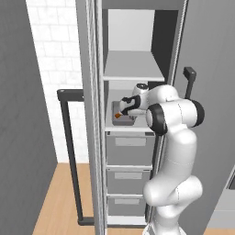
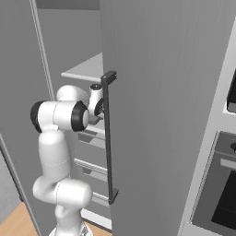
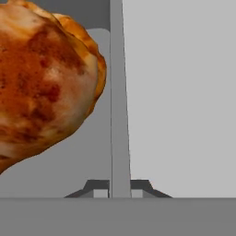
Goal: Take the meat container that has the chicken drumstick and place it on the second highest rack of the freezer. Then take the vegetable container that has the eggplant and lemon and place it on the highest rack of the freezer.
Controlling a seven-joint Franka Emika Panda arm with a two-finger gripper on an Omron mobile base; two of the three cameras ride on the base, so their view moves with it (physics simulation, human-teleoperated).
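item: meat container, grey, shallow, holding the chicken drumstick. location: on the second highest rack of the freezer, directly above the three grey drawers, toward the left side of the shelf.

end effector: gripper, one arm only, reaching into the freezer at the level of that rack. in the hand view its two dark tips stand one on each side of the thin upright wall of the container, pinched on the rim; judged to be clamped on the container wall.

key relation: the container lies straight ahead of and below the hand. the wall runs away from the tips along the line of sight; the drumstick sits inside the container to the left of that wall in the hand view, close to the camera, bulbous end showing. whether the container base rests fully on the shelf cannot be told.

surface: flat white shelf, bare beside the container.

room: highest rack overhead, near, leaving a low gap; freezer door with dark bar handle open to the arm's left; narrow side walls.

judgement: first placement is nearly done; the coming move likely calls for letting go and drawing straight back, without lifting into the upper shelf.
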